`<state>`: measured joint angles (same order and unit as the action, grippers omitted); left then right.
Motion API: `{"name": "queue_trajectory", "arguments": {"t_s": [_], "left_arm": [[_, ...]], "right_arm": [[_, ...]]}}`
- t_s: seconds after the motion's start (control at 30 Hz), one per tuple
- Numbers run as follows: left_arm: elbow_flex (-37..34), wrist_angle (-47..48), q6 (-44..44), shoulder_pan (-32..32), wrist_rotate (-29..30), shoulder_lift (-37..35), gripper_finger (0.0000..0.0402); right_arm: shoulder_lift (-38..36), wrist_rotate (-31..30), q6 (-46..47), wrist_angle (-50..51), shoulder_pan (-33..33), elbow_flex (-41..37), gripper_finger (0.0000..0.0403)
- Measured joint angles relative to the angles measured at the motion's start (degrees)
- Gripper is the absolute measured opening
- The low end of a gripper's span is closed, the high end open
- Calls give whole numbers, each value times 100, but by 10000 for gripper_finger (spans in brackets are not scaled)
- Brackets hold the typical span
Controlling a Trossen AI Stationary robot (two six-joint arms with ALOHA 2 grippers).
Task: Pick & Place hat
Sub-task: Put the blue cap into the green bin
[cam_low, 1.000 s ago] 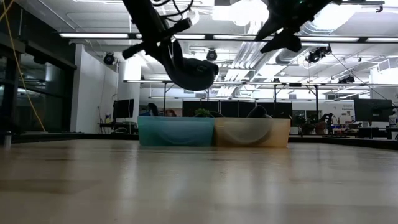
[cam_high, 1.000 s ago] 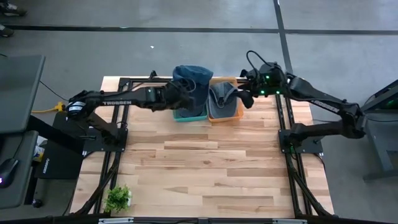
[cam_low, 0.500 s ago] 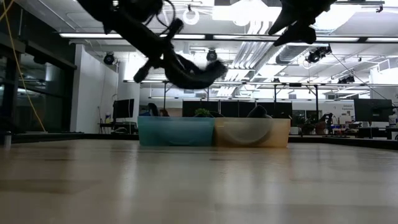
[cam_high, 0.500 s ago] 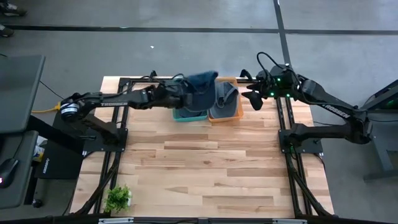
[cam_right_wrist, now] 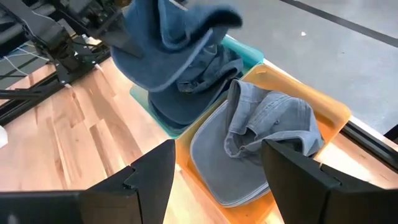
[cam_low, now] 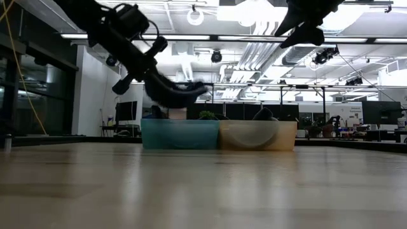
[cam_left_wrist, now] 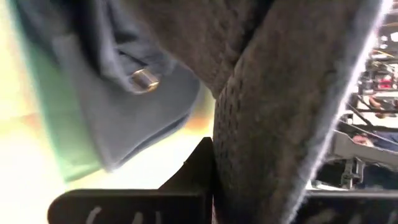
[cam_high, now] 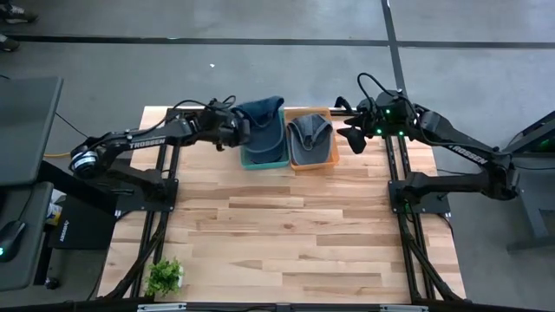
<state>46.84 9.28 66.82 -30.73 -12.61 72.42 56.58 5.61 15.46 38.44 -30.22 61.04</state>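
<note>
A blue hat (cam_high: 263,121) hangs from my left gripper (cam_high: 236,132), which is shut on it, just above the teal bin (cam_high: 265,159) at the table's far edge. In the low view the hat (cam_low: 175,94) is clear of the bin's rim (cam_low: 179,122). Another blue cap with a metal buckle (cam_left_wrist: 143,79) lies in the teal bin. A grey denim hat (cam_right_wrist: 267,134) lies in the orange bin (cam_right_wrist: 333,115) beside it. My right gripper (cam_high: 354,139) stands open in the air to the right of the orange bin, with nothing between its fingers. My left gripper pinches the hat's left-hand edge (cam_left_wrist: 249,155) between its two fingers (cam_left_wrist: 189,183). It comes from the table's left side, slanting downward. The hat spreads out beyond the fingers, sagging and tilted, lifted clear over the teal bin. How many layers are held cannot be seen.
The two bins stand side by side against the table's far edge. A small green plant (cam_high: 165,276) sits at the near left corner. Black frame rails (cam_high: 165,186) run along both sides of the wooden top, whose middle and near part are bare.
My left gripper has drawn back toward the table's left edge and gone down, rolling as it went. The blue hat has come down with it, from high above the bins to just over the teal bin. My right gripper has backed off slightly toward the right edge, still open.
</note>
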Motion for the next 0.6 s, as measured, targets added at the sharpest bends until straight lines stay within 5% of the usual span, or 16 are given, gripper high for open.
{"name": "queue_trajectory", "arguments": {"t_s": [0.6], "left_arm": [[-110, -259, 159, -377, -527, 577, 6]], "right_arm": [[2, -636, 153, -9, 374, -2, 232]]}}
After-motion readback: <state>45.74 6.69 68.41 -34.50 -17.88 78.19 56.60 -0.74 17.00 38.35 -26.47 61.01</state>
